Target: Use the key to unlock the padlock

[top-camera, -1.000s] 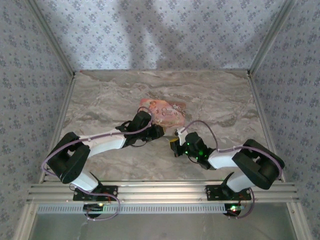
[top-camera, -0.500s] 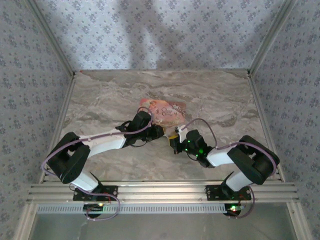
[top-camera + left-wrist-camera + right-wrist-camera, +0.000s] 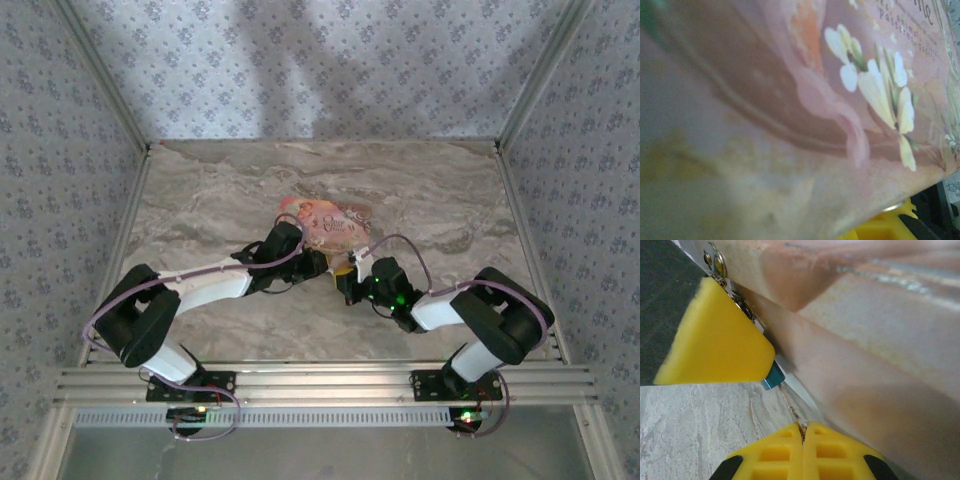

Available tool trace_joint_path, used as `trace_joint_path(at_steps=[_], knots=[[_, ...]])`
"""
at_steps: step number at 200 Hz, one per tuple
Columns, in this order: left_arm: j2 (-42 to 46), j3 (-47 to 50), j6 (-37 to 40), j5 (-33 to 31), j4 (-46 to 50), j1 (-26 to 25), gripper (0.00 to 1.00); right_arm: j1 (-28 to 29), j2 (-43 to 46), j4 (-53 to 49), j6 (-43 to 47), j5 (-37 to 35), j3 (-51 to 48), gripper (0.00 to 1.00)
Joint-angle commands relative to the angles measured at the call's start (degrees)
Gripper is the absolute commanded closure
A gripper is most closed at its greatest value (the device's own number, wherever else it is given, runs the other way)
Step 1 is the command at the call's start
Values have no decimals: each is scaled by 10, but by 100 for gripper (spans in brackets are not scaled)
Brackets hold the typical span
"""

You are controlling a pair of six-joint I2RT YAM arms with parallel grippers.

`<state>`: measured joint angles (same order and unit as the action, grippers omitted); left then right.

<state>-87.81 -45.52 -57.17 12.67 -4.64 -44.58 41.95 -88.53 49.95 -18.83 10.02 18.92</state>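
The padlock [image 3: 771, 377] shows as a small blue-green end poking out from under a yellow finger [image 3: 715, 340] of my left gripper, tight against the edge of the pink box. My right gripper [image 3: 803, 427] is shut on the key [image 3: 791, 410]. The key's thin metal blade runs up to the padlock's end. In the top view the left gripper [image 3: 322, 264] and right gripper [image 3: 347, 280] meet tip to tip at the near edge of the box. The padlock's shackle is hidden.
The flat pink illustrated box [image 3: 335, 222] lies mid-table just beyond both grippers. It spreads blurred and very close across the left wrist view [image 3: 850, 100], with a bit of yellow pad [image 3: 885, 227] beneath it. Small metal rings [image 3: 715, 262] hang at the box's edge. Patterned walls enclose the marble table [image 3: 200, 200].
The right arm has shifted left and a little forward, bringing its gripper closer to the left gripper. The left arm has stayed still.
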Motion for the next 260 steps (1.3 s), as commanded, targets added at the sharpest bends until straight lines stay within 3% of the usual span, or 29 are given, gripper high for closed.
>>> trace_joint_path(at_steps=[1, 185, 260], knots=[[22, -23, -7, 10, -17, 2, 75, -3, -5, 23, -9, 12, 10, 100], [24, -20, -14, 14, -20, 1, 76, -6, -5, 40, -18, 19, 7, 100], [31, -22, -18, 19, -14, 2, 76, 10, -16, 86, 13, -24, 9, 100]])
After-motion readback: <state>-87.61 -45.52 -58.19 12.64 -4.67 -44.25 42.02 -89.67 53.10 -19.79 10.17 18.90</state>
